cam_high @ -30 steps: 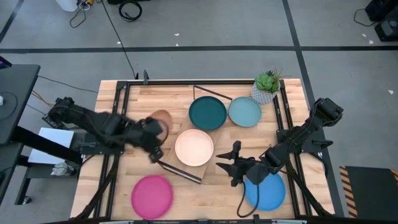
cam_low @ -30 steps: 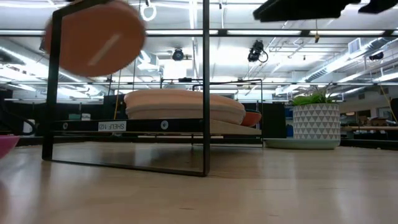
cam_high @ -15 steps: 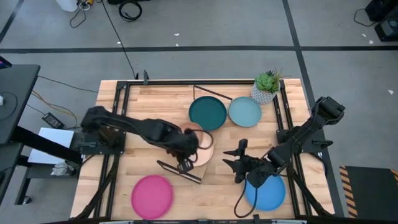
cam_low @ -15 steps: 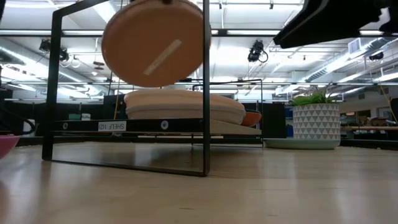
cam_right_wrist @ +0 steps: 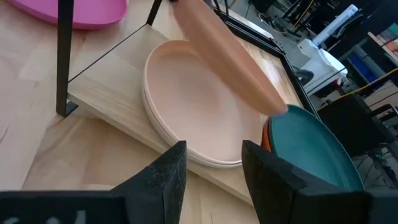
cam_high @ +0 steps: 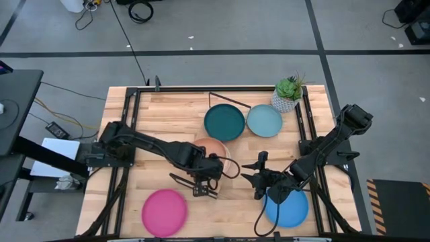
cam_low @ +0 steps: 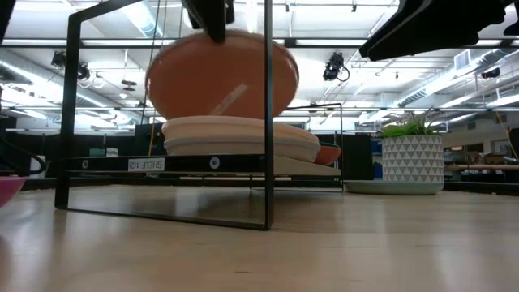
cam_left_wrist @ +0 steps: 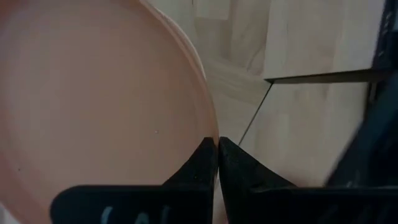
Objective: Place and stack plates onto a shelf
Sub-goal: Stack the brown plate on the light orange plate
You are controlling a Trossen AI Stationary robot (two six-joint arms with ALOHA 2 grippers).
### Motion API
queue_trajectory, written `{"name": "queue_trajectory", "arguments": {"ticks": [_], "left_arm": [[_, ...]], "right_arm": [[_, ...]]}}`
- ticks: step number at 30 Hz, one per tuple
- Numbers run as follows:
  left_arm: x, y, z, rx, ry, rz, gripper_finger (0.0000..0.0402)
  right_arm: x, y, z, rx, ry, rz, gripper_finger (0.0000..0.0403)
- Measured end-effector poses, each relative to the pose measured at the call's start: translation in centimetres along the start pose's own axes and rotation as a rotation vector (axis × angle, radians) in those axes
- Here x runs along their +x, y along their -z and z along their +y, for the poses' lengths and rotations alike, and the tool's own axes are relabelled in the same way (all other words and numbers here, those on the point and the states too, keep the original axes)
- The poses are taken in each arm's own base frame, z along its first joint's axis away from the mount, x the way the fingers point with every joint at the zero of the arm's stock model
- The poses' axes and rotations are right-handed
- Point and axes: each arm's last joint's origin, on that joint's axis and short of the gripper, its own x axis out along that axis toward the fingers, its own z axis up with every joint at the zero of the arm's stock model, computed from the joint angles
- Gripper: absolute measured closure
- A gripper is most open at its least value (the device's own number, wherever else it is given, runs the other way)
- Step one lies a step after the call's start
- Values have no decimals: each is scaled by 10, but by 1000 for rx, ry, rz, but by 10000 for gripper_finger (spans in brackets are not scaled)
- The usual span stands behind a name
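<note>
We found the left tool [cam_high: 209, 176] out over the middle of the table [cam_high: 175, 107], its fingers [cam_left_wrist: 202, 168] pressed together on the rim of the tan plate [cam_high: 208, 149]; in the left wrist view the rim passed between the two dark tips, which all but met. The tan plate hung tilted in the air above the cream plate [cam_right_wrist: 189, 112], which lay on the shelf [cam_right_wrist: 112, 93]; in the low view the tan plate [cam_low: 220, 75] sat just over the cream stack [cam_low: 239, 136] without clearly touching it, and we could not tell how many plates made up that stack. The shelf's black wire frame [cam_low: 268, 113] stood upright at its near end. The dark teal plate [cam_high: 224, 122] lay on the far end of the shelf, with an orange rim [cam_right_wrist: 266, 140] peeping from under it; the light blue plate [cam_high: 264, 120] lay on the table just to its right, beside a potted plant [cam_high: 288, 93]. The pink plate [cam_high: 164, 212] lay on the table near the front left. The right tool [cam_high: 259, 176] hovered to the right of the shelf with its fingers [cam_right_wrist: 165, 177] spread; the bright blue plate [cam_high: 287, 208] lay under that arm.
</note>
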Motion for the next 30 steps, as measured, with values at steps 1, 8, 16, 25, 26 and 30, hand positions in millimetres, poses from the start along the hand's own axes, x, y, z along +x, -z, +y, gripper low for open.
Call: {"name": "queue_trajectory", "arguments": {"ticks": [1, 8, 16, 25, 26, 30], "left_arm": [[2, 0, -1, 24, -4, 4, 387], [7, 2, -10, 295, 0, 5, 386], [22, 15, -18, 417, -25, 44, 386], [31, 20, -16, 472, -42, 56, 371], [31, 21, -17, 480, -46, 56, 362], [29, 21, -19, 481, -61, 45, 314]], "right_arm": [[0, 0, 0, 0, 0, 0, 243], [0, 0, 0, 10, -1, 0, 243], [0, -1, 1, 19, -34, -2, 243], [0, -2, 1, 25, -35, -14, 243], [0, -2, 1, 26, -36, -15, 243], [0, -3, 2, 27, -50, -14, 243]]}}
